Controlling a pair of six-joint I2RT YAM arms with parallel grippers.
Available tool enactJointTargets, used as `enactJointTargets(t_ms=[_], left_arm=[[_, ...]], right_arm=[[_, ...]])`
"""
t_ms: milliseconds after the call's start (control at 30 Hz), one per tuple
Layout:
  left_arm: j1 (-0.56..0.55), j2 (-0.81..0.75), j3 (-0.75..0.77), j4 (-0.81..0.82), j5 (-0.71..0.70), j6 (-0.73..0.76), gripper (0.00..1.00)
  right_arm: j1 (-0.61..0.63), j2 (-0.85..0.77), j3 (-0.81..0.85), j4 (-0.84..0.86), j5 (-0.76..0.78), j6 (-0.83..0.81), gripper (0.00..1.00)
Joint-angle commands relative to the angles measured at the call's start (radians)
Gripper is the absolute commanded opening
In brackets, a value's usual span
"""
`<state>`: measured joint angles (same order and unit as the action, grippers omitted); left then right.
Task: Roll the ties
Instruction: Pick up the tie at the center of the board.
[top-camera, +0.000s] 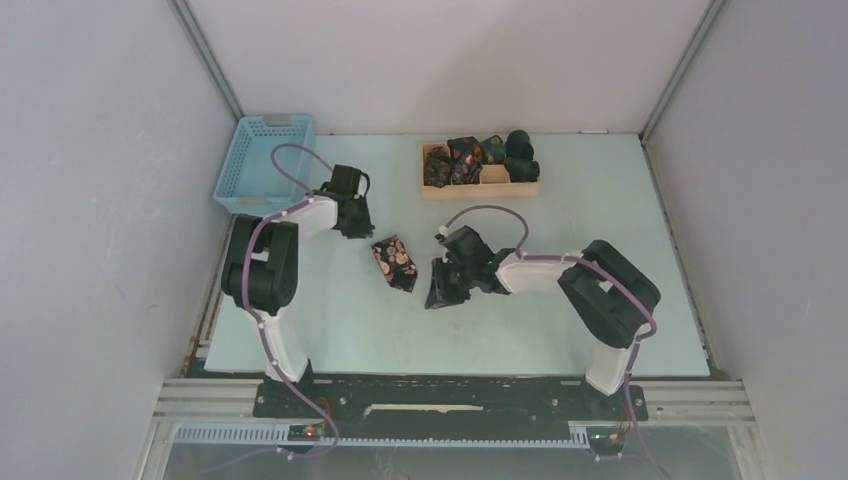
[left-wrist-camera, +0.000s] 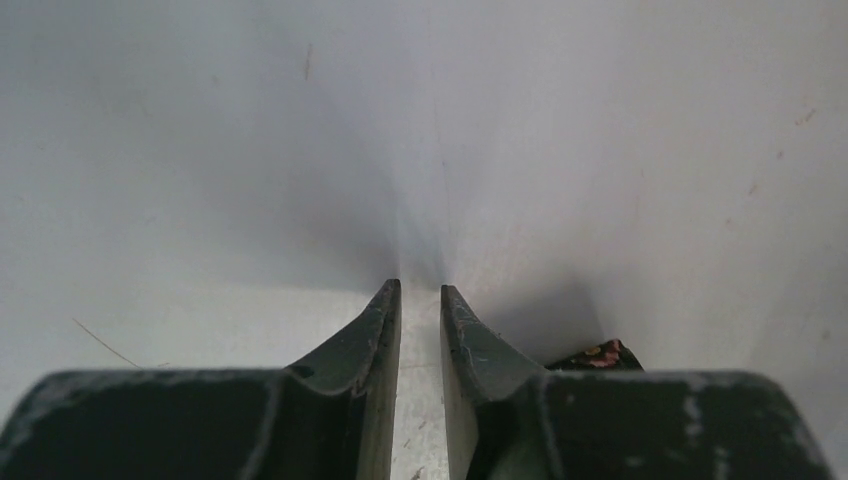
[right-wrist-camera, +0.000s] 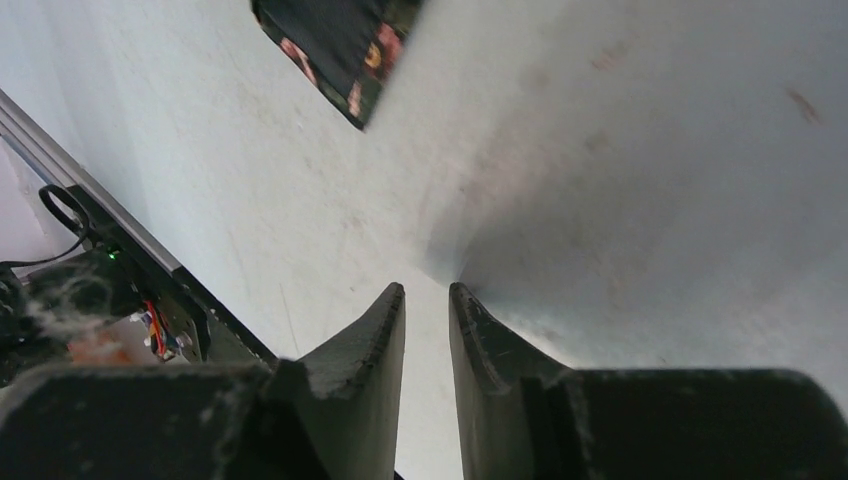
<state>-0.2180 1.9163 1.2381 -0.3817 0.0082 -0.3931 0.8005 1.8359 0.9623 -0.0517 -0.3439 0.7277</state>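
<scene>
A short brown-black tie (top-camera: 394, 262) with pinkish paisley lies folded or rolled on the table between my two grippers. Its edge shows in the left wrist view (left-wrist-camera: 600, 355) and a corner of it in the right wrist view (right-wrist-camera: 335, 45). My left gripper (top-camera: 357, 229) is just up and left of the tie, with its jaws nearly together and empty (left-wrist-camera: 420, 290). My right gripper (top-camera: 437, 298) is just right of the tie, pointing down at the table, with its jaws nearly together and empty (right-wrist-camera: 427, 290). Several dark multicoloured tie rolls (top-camera: 470, 155) sit in a wooden tray.
The wooden tray (top-camera: 482, 187) stands at the back centre of the table. A light blue plastic basket (top-camera: 265, 160) stands at the back left corner. White walls close in the table on three sides. The metal frame (right-wrist-camera: 120, 250) runs along the near edge.
</scene>
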Motion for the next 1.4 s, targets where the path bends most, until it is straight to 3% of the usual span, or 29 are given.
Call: enactJointTargets(t_ms=[0, 300, 733, 1000, 1367], left_arm=[[-0.033, -0.031, -0.111, 0.01, 0.077, -0.023, 0.23], [-0.092, -0.17, -0.311, 0.103, 0.087, -0.088, 0.23], [-0.218, -0.365, -0.49, 0.128, 0.041, -0.247, 0.23], [-0.264, -0.492, -0.585, 0.143, 0.008, -0.334, 0.22], [-0.265, -0.549, -0.582, 0.101, -0.099, -0.293, 0.21]], right_arm=[[-0.038, -0.091, -0.116, 0.026, 0.028, -0.036, 0.28], [-0.12, -0.212, -0.327, 0.194, -0.074, 0.01, 0.48], [-0.137, -0.204, -0.388, 0.374, -0.137, 0.178, 0.69], [-0.078, -0.204, -0.445, 0.426, -0.027, 0.345, 0.73], [-0.189, -0.232, -0.46, 0.405, 0.067, 0.322, 0.74]])
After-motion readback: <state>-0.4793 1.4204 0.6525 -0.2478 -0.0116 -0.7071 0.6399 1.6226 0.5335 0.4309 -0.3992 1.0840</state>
